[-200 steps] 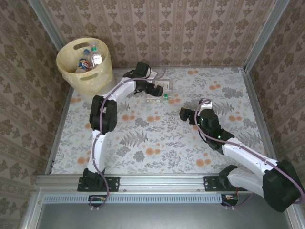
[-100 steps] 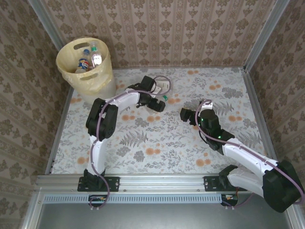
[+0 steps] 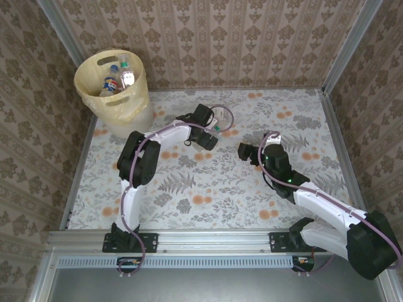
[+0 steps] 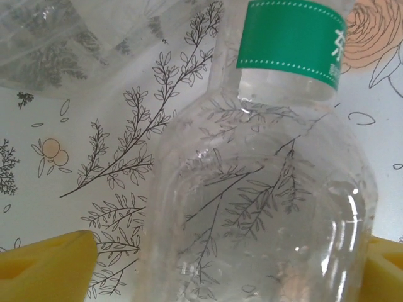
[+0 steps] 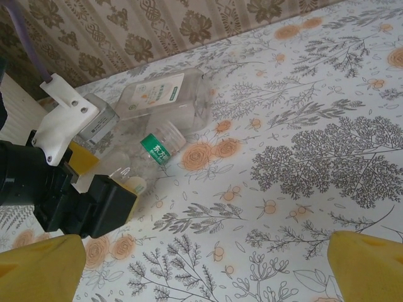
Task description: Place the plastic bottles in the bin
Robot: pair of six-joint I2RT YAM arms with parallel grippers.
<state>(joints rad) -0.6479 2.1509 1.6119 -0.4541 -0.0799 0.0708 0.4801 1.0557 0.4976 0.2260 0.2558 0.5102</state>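
Left pincer [image 4: 233,258] stands open astride the green-labelled bottle [image 4: 271,189] lying on the worktop [image 3: 208,182]; a squarish bottle [image 5: 165,100] lies just beyond. Right pincer [image 5: 208,270] gapes wide, empty. Bin [image 3: 119,104] stands far-left.

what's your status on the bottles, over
Left gripper open, straddling green-label bottle lying on its side. Right gripper open, empty. Bin holds several bottles; white-label bottle close by. Nothing blocking the grasp.
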